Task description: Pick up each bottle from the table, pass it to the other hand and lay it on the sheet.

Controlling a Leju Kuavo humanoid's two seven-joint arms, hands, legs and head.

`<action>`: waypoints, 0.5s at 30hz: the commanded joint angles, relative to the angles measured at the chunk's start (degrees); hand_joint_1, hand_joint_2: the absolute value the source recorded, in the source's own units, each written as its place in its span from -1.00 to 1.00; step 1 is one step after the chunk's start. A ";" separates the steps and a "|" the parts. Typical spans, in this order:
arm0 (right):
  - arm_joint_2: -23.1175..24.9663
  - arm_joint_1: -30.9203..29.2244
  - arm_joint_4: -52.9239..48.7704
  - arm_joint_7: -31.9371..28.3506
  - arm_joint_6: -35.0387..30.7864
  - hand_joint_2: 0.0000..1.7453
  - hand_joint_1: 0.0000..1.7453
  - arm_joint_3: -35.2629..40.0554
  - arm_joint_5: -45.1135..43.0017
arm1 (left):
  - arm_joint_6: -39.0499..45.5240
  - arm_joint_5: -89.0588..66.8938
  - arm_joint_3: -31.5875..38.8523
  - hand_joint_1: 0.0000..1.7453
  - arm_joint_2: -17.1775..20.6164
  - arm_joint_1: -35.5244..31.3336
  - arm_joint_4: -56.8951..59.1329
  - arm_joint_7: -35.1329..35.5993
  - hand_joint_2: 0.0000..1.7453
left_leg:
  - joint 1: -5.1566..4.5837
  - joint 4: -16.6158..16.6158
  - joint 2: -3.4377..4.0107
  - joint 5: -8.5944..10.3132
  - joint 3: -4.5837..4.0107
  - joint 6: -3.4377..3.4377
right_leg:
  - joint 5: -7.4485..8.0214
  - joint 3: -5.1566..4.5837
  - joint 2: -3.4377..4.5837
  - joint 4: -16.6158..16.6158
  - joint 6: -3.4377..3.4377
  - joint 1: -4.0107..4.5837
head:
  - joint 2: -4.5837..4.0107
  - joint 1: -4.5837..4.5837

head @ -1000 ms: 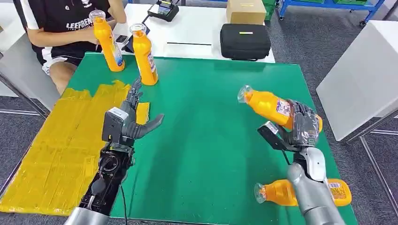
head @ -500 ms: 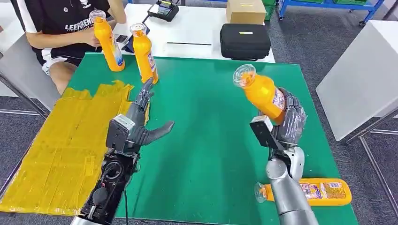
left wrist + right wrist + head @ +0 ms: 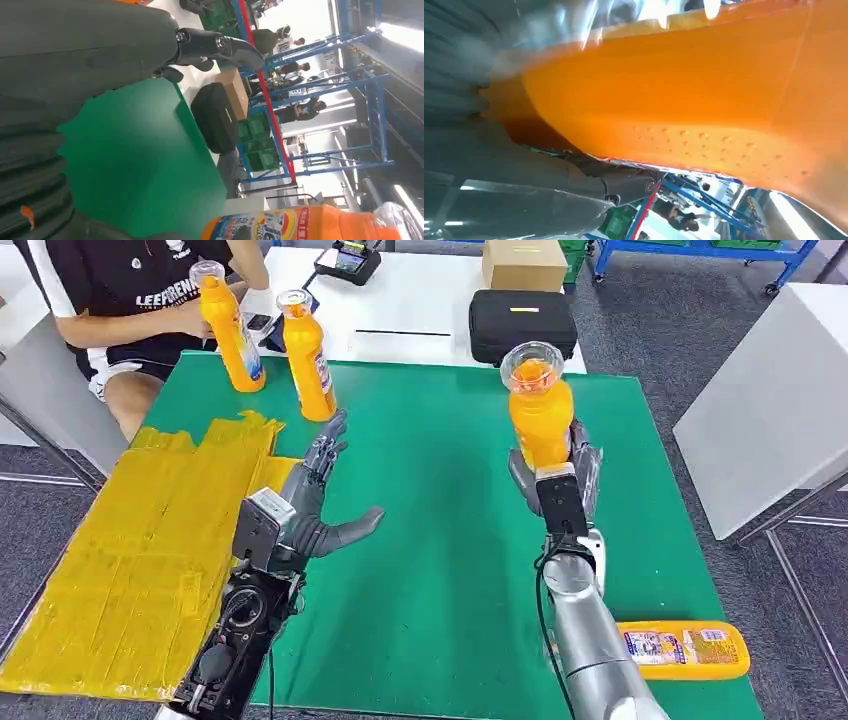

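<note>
Compared with a second ago, the right hand (image 3: 553,478) has swung the held bottle (image 3: 540,410) from lying slanted at the right of the frame to standing nearly upright near the centre right, cap end now pointing up toward the camera; the whole arm has moved inward, uncovering more of the lying bottle (image 3: 683,649) at the lower right corner of the green mat (image 3: 440,540). The left hand (image 3: 305,510) has also crept up and right, from beside the yellow sheet (image 3: 130,540) toward the middle of the frame, fingers spread wide and thumb stuck out to the right, holding nothing. The right hand grips the held bottle around its lower body, dark fingers wrapped on both sides. That bottle is bright orange with a clear, round cap and a label hidden behind the fingers; in the right wrist view its orange body (image 3: 704,100) shows small dimples on the plastic. Farther up, at the upper left of the frame, two more orange bottles (image 3: 265,340) stand upright on the mat's far edge, just beside a seated person (image 3: 130,300) whose hand touches the left one. Beyond the mat, a black case (image 3: 522,328) and a cardboard box (image 3: 524,262) sit on a white table (image 3: 420,310).
</note>
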 commanded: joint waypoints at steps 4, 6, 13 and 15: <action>5.05 -6.54 10.50 -0.37 4.25 1.00 1.00 3.99 -3.71 | -1.82 0.99 -2.16 -1.00 1.64 -4.05 2.14 1.31 1.00 | 0.04 0.02 0.27 -0.08 0.11 -0.12 | 0.00 0.04 0.22 0.02 -0.11 0.05 | 0.00 0.00; 5.93 -7.27 13.14 -0.86 5.07 1.00 1.00 5.73 -4.09 | -2.53 1.59 -2.53 -1.00 1.46 -4.14 2.27 1.67 1.00 | 0.04 0.01 0.37 -0.10 0.19 -0.15 | -0.01 0.08 0.26 0.01 -0.13 0.07 | 0.00 -0.02; 8.89 -8.90 18.62 -0.14 6.96 1.00 1.00 11.37 -2.24 | -2.40 2.04 -1.97 -1.00 1.24 -5.16 3.69 2.40 1.00 | 0.08 0.01 0.43 -0.15 0.32 -0.21 | -0.08 0.15 0.30 0.08 -0.15 0.08 | 0.00 0.00; 9.81 -8.91 21.57 0.32 7.66 1.00 1.00 12.79 -2.10 | -2.37 2.38 -1.45 -1.00 1.07 -5.94 5.08 2.71 1.00 | 0.10 0.00 0.28 -0.07 0.20 -0.17 | -0.04 0.07 0.19 0.05 -0.11 0.09 | 0.00 0.00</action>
